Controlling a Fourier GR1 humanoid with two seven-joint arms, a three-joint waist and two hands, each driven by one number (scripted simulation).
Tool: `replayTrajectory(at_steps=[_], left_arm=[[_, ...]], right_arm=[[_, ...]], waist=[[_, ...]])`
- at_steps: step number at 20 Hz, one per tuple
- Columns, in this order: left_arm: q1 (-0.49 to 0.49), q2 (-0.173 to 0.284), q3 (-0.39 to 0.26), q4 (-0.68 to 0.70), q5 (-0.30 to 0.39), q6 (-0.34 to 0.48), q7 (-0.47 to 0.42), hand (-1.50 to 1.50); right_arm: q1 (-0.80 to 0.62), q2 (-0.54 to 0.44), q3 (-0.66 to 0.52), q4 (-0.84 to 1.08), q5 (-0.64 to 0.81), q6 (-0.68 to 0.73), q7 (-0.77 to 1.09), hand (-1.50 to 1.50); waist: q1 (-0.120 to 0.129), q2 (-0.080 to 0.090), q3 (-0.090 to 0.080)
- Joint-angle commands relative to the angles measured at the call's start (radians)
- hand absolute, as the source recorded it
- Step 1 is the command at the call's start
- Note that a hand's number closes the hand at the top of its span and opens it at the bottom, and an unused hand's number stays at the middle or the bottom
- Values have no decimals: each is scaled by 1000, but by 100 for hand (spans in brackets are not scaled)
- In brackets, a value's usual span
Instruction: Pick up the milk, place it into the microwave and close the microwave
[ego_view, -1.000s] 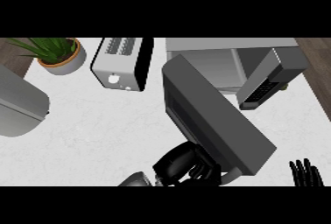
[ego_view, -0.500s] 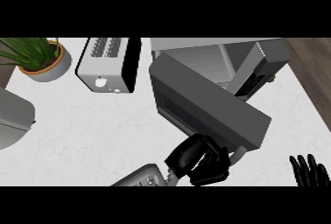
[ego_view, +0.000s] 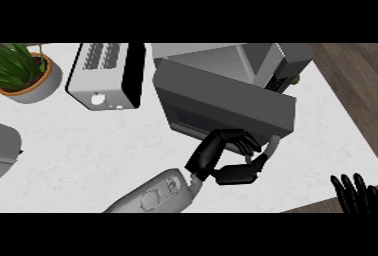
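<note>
The grey microwave (ego_view: 258, 62) stands at the back of the white counter (ego_view: 81, 140). Its dark door (ego_view: 229, 107) is swung partway across the opening, and a strip of the cavity still shows above it. My left hand (ego_view: 218, 155) rests its fingers against the door's lower front edge, without curling round anything. No milk shows in this view, and the door hides most of the cavity. My right hand (ego_view: 354, 192) sits at the lower right corner with its fingers up, holding nothing.
A silver toaster (ego_view: 103, 75) stands left of the microwave, with a potted plant (ego_view: 22, 70) in the far left corner. A grey rounded object (ego_view: 6, 150) pokes in at the left edge. The counter ends at the right beside the wood floor (ego_view: 351, 85).
The microwave door has swung further toward the body, and my left hand has risen with it. The right hand stays at the lower right.
</note>
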Motion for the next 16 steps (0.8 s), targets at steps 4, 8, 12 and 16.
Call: replayTrajectory(at_steps=[4, 8, 12, 16], left_arm=[[-117, -13, 70, 89, 114, 75, -60, 150], [-151, -13, 116, 116, 194, 76, -92, 150], [-180, -13, 139, 168, 233, 77, -133, 150], [-214, -13, 145, 202, 274, 75, -151, 150]], right_arm=[[17, -46, 16, -82, -54, 64, 32, -150], [8, -58, 36, -120, -67, 75, 51, -150], [33, -58, 42, -147, -93, 73, 65, -150], [51, -81, 39, -168, -108, 82, 83, -150]], waist=[[-54, 16, 0], [-73, 26, -1], [-100, 31, 0], [-127, 34, 0]])
